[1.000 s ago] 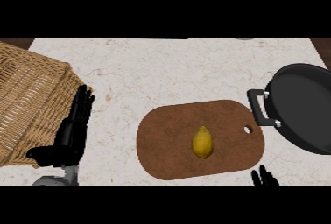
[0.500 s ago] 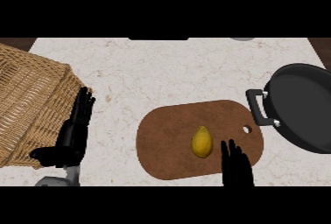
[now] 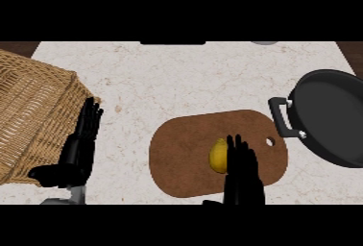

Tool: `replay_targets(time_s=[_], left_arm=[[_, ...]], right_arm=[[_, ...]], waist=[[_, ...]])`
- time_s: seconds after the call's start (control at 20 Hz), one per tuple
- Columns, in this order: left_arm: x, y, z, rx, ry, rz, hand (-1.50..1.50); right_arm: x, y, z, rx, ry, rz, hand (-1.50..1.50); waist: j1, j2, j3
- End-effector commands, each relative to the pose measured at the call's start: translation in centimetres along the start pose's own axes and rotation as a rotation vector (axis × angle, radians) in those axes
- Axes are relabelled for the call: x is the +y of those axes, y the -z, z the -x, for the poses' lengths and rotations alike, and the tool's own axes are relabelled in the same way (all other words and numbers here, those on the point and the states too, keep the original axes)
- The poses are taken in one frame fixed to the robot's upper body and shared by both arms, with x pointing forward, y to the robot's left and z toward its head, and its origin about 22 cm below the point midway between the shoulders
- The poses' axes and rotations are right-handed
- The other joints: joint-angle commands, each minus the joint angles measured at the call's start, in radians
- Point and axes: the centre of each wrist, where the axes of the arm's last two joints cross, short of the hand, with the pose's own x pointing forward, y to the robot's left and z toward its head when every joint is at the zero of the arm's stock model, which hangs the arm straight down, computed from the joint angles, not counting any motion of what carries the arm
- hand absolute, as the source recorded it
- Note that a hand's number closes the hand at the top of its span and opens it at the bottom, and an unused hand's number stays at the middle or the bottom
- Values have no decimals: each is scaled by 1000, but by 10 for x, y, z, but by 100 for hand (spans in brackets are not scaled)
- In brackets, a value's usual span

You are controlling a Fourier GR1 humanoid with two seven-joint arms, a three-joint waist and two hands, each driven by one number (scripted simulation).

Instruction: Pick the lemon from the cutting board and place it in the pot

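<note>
since half a second back the right hand (image 3: 244, 174) has slid further up over the cutting board (image 3: 186, 158), and its fingers (image 3: 238, 146) now sit right next to the lemon (image 3: 219, 155), covering the fruit's right edge (can't tell if they actually touch it). those fingers are straight and held close together, pointing away from the robot, not curled around anything. lemon is in the same spot as before, lying lengthwise near the middle of the brown board, a bit toward the end with the small hole.

pot (image 3: 333, 122) is off to the right of the board, dark inside, with its handle (image 3: 282, 117) pointing at the board's top right corner and just about meeting it.

left hand (image 3: 77, 151) hasn't budged, resting at the left with fingers straight and slightly fanned, up against the edge of the wicker basket (image 3: 32, 113). everything's on the pale speckled bench (image 3: 184, 77).
</note>
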Motion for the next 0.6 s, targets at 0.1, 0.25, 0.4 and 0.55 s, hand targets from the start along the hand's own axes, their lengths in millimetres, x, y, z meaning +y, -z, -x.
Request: replay_targets(time_s=[0.1,0.25,0.4,0.55], left_arm=[[-9,-8,-1,13,-4,-1,0],[9,9,20,3,-4,23,0],[9,-7,-1,-8,5,3,0],[13,4,9,-9,13,7,0]], right_arm=[[4,17,5,16,-5,5,-150],[6,15,19,8,-6,4,-150],[32,20,7,23,8,0,-150],[27,20,26,-64,-79,103,150]], waist=[[-3,-1,0],[-6,0,0],[0,-1,0],[-6,-1,0]])
